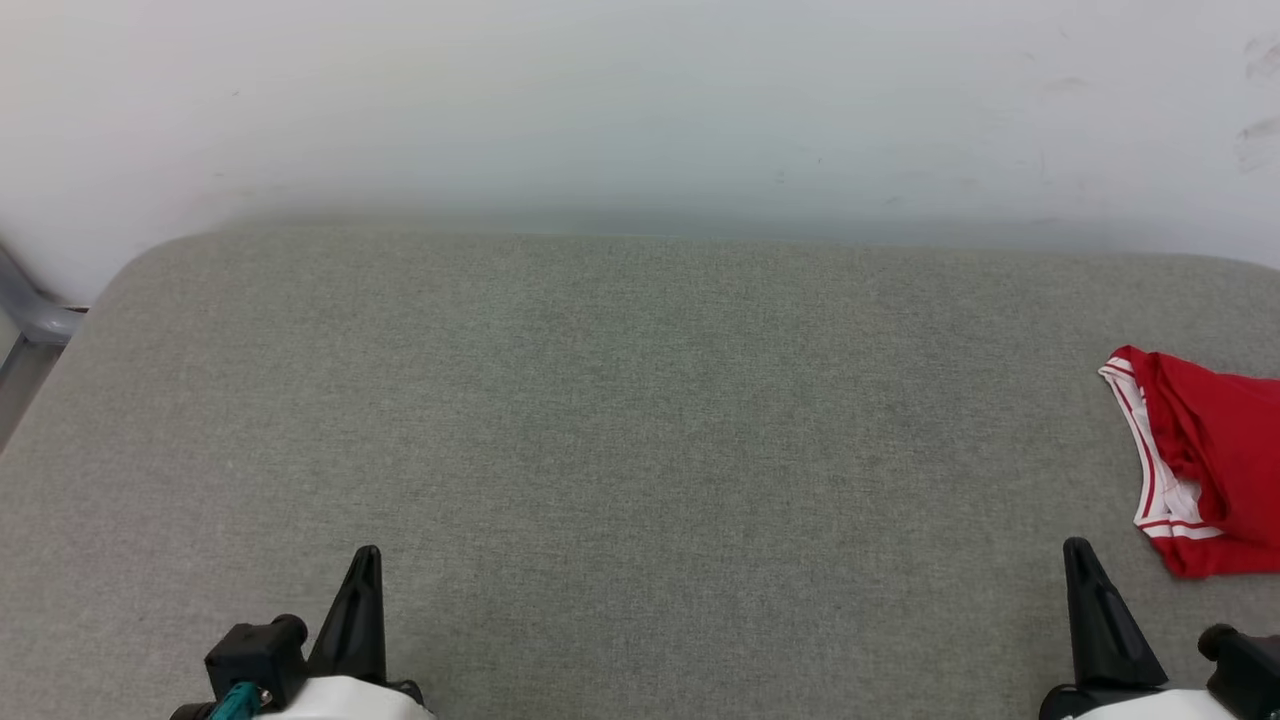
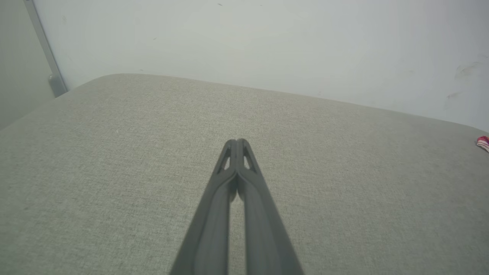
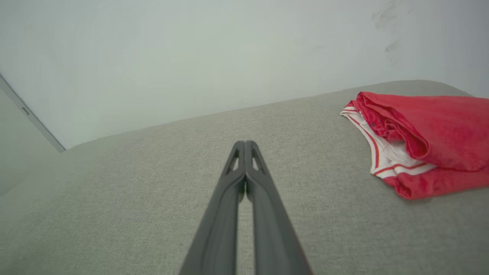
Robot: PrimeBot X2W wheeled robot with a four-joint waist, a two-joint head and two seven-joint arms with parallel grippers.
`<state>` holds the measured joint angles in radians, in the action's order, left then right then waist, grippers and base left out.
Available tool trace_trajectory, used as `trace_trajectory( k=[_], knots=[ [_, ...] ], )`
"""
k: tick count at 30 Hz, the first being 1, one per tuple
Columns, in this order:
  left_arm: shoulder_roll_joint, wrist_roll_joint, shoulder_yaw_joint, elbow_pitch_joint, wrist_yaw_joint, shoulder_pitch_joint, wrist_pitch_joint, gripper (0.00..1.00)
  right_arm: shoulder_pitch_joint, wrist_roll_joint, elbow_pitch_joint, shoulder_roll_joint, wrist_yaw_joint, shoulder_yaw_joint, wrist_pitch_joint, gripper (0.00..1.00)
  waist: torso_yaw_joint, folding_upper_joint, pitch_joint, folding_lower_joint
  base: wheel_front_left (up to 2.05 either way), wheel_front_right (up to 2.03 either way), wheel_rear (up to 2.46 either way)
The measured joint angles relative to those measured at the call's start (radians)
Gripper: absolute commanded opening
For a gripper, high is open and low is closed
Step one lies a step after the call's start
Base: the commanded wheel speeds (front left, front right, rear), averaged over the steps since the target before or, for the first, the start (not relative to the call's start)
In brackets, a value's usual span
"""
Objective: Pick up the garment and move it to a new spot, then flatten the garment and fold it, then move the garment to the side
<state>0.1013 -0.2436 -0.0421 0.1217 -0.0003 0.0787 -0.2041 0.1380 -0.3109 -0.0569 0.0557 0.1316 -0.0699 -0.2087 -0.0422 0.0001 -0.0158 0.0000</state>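
Two grippers at the near edge of the head view, one at each lower corner, fingers pointing up the picture. Left gripper (image 1: 366, 552): jaws pressed fully together, tips meeting in one point, nothing between them; over bare pad, well apart from the garment. Right gripper (image 1: 1076, 546): likewise closed tight, tips touching, gripping nothing; near the garment but clear of it, with a strip of pad between. Four dark fingers in all, two per gripper, each pair closed at the tips with a narrow slit lower down, as seen from the wrists.

One pad (image 1: 640, 400) beneath both: grey woven fabric, rounded corners, spreading from the near edge to the wall.

One garment (image 1: 1215, 450), red, lying on the pad at its right side, beyond the right gripper and to its right, cut off by the head view's right edge. Bunched and doubled over on itself, not flat: red folds on top, one white part with red stripes along its left edge. From the left wrist, a sliver of it at the pad's far right.

One wall (image 1: 640, 100) at the back, pale, with a few dark scuffs at upper right. One grey rail (image 1: 30, 320) at far left, beside the pad's corner.
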Motion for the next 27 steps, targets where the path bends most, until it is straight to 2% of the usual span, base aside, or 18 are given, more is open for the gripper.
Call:
trace_trajectory(
  k=[27],
  knots=[
    [-0.018,-0.466,0.053,0.042,-0.044,-0.061,0.106,0.00,-0.080,-0.465,-0.062,0.014,0.000,0.011,0.090,0.00,0.010,0.0000,0.003,0.0000,0.00,0.00,0.00]
  ],
)
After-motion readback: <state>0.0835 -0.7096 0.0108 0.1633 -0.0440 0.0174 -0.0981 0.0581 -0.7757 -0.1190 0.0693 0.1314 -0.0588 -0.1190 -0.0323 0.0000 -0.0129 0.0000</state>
